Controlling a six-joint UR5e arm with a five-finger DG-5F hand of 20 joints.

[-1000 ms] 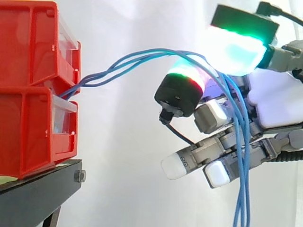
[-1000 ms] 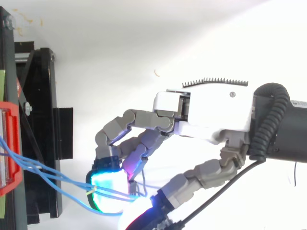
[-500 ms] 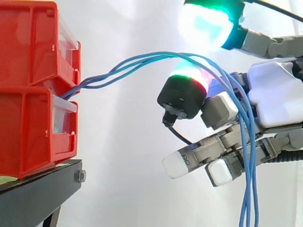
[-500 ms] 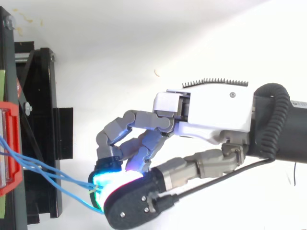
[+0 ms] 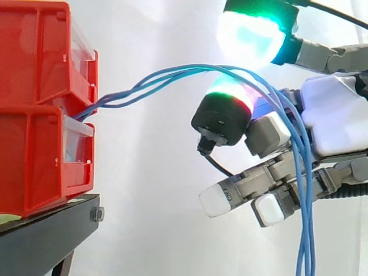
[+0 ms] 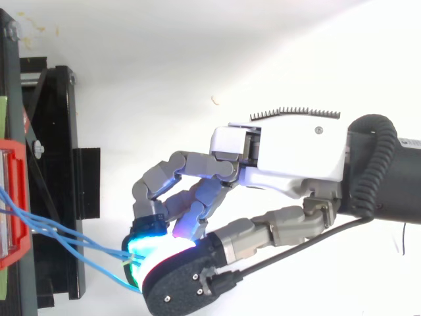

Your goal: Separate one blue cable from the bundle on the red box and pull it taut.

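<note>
Several thin blue cables [image 5: 172, 73] leave the gap between the two stacked red bins [image 5: 34, 63] and arch to the right. They lie over a curled finger with a green and red pad [image 5: 231, 92], then hang down across the lower fingers and out of the bottom edge. My hand [image 5: 333, 121] comes in from the right. Its thumb, with a glowing green and cyan pad [image 5: 250, 37], stands just above the cables. From above, the cables [image 6: 66, 240] run from the red bin [image 6: 13, 197] to the curled fingers of the hand [image 6: 289, 155], under the thumb.
The bins stand on a black stand [image 5: 46, 236] at the left, seen from above as a black frame [image 6: 52, 164]. A white curtain is behind. Open space lies between the bins and the hand, spanned by the cables.
The thumb has lifted off the cables, where a second ago it lay on them to the right of the finger pad, and now sits higher and further left. Since half a second ago almost nothing has moved.
</note>
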